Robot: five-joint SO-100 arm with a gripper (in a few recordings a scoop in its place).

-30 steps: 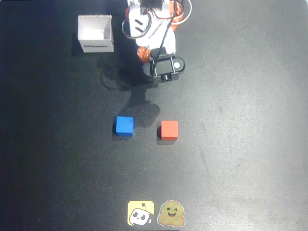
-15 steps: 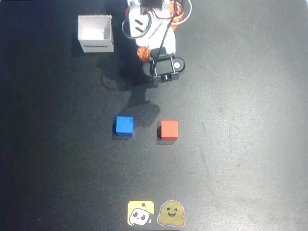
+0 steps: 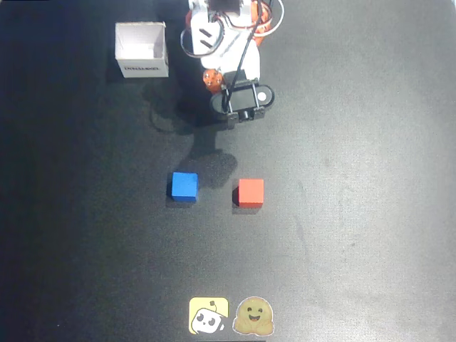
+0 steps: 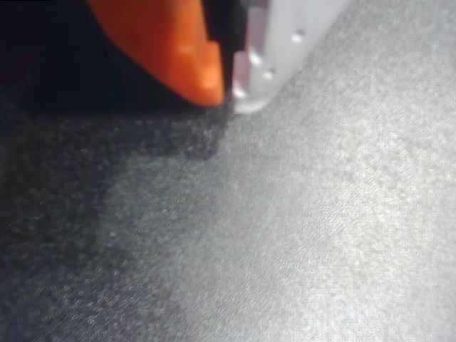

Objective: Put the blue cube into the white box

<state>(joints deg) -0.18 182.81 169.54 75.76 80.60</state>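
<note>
Resting surface: a dark, finely textured table carries every item in the overhead view.
Landmark: the white box stands upright with its open top facing the camera and dark print on its near wall.
Blue cube: the blue cube sits flat on the table, well below the white box and slightly to its right, clearly outside it.
Red cube: the red cube lies level with the blue cube but farther right of the white box, apart from the blue cube.
Arm: the white and orange arm stands just right of the white box, folded near its base.
Gripper: the gripper appears in the wrist view as an orange finger and a white finger with tips pressed together, clenched on nothing, above bare table.
Stickers: two cartoon stickers lie far below the white box, at the bottom edge.
</note>
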